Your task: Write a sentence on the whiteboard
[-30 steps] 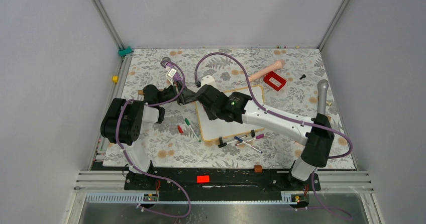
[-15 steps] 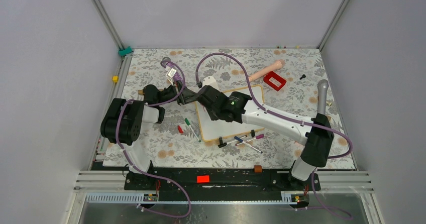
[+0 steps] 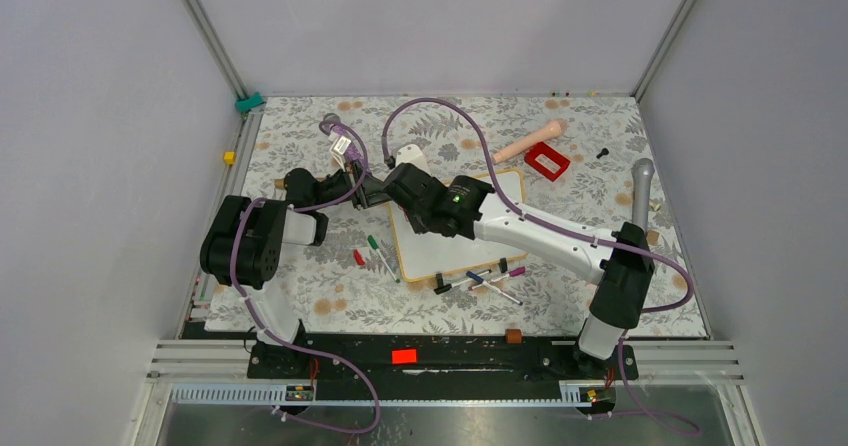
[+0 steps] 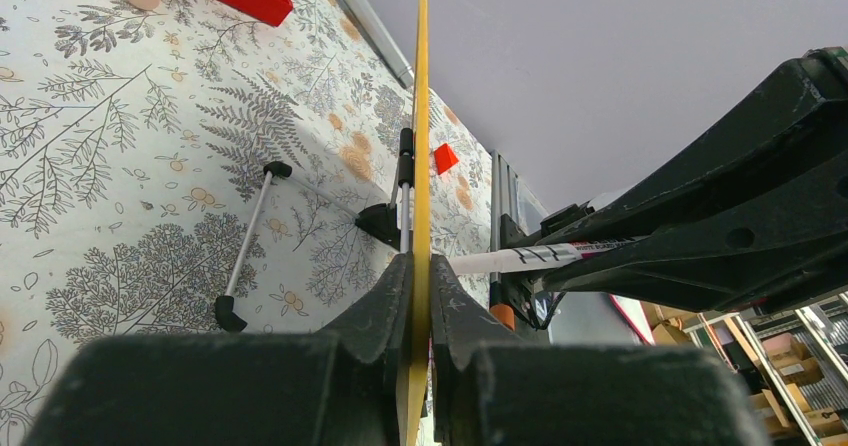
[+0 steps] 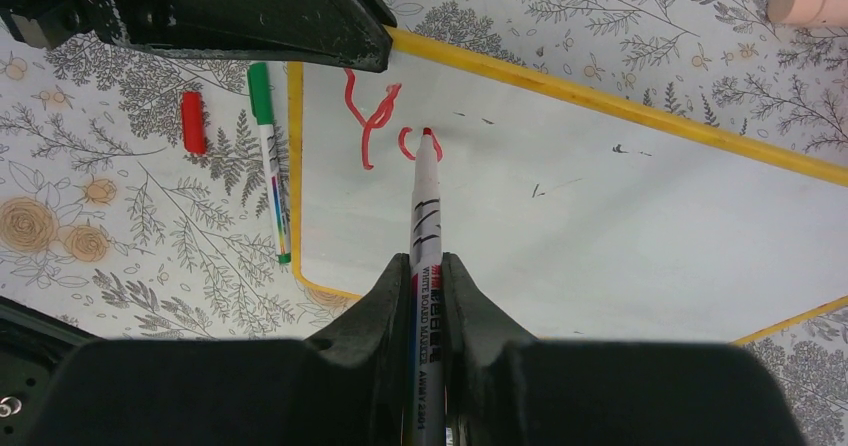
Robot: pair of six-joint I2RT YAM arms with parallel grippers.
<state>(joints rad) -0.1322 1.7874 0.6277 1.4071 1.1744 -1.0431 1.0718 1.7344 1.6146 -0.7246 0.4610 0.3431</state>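
- Right pincer [image 5: 425, 264]: jaws closed on a red-tipped marker [image 5: 426, 191], whose barrel points straight ahead of the fingers.
- Marker tip: at the surface of the whiteboard [image 5: 620, 206] just ahead of this pincer, at the end of the sentence [image 5: 372, 118] (only a red "Y" and part of a second letter are written).
- Left pincer [image 4: 420, 266]: clamped on the whiteboard's yellow edge, which runs ahead of it edge-on.
- Left of the right pincer: a green-capped marker [image 5: 268, 166] and a red cap [image 5: 192, 122] lie on the floral bench [image 5: 100, 166], beside the board.
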